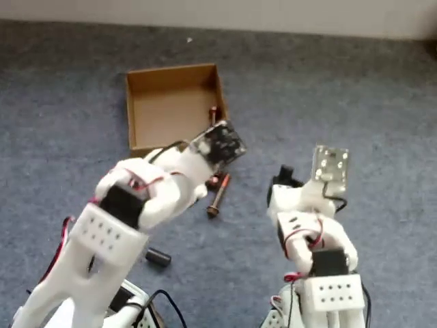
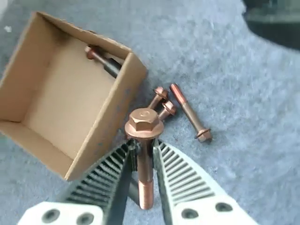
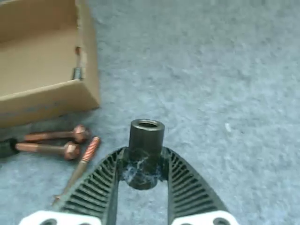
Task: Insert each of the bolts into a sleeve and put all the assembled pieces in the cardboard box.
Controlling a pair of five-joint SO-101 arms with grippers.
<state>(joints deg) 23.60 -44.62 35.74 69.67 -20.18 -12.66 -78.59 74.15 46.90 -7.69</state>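
The left tool (image 2: 144, 147) is clamped just under the head of a copper-coloured hex-flange metal bolt (image 2: 144, 123). The head stands proud of the ribbed fingers, and the threaded end lies back in the gap between them. That grip keeps the bolt steady, but I judge the thread is poorly exposed for mating.

The right tool (image 3: 143, 154) is clamped on the lower half of a short black cylindrical metal sleeve (image 3: 147, 136). Its open bore faces away from the wrist, probably held so that a bolt can be fed straight in.

In the high view the brown open-topped cardboard box (image 1: 167, 109) sits at about 11 o'clock from the middle of the grey carpeted counter (image 1: 355, 89). One finished bolt-in-sleeve piece (image 2: 104, 61) already lies against its wall. Three more loose copper bolts (image 2: 187, 110) lie together just off the box's 5 o'clock corner, near both arms. A spare black sleeve (image 1: 158, 257) rests at 7 o'clock, beside the left arm.

The task looks early: one piece is boxed, and one bolt and one sleeve are held well apart.
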